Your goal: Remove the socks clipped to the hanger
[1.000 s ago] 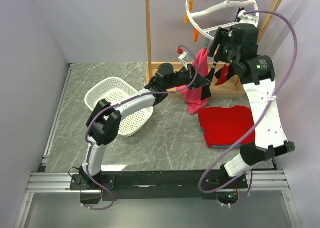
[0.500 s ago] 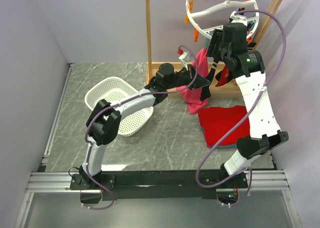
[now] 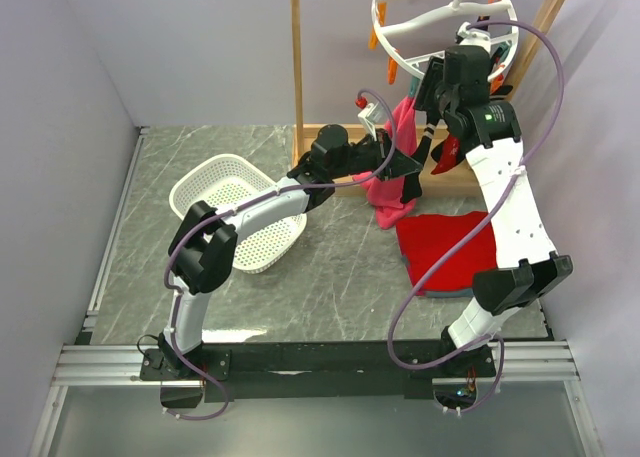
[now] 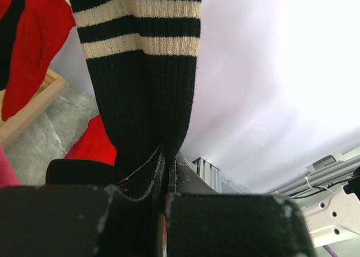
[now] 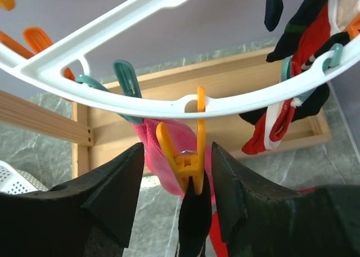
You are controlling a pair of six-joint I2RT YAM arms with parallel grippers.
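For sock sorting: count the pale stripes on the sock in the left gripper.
2: upper stripe near the frame's top, lower stripe just below it, both across the black sock; more may be cropped out.

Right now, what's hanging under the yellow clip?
A black sock hangs from the yellow clip, between the right fingers. Behind it is a pink towel. The sock's lower end runs out of the picture, so it can't be seen.
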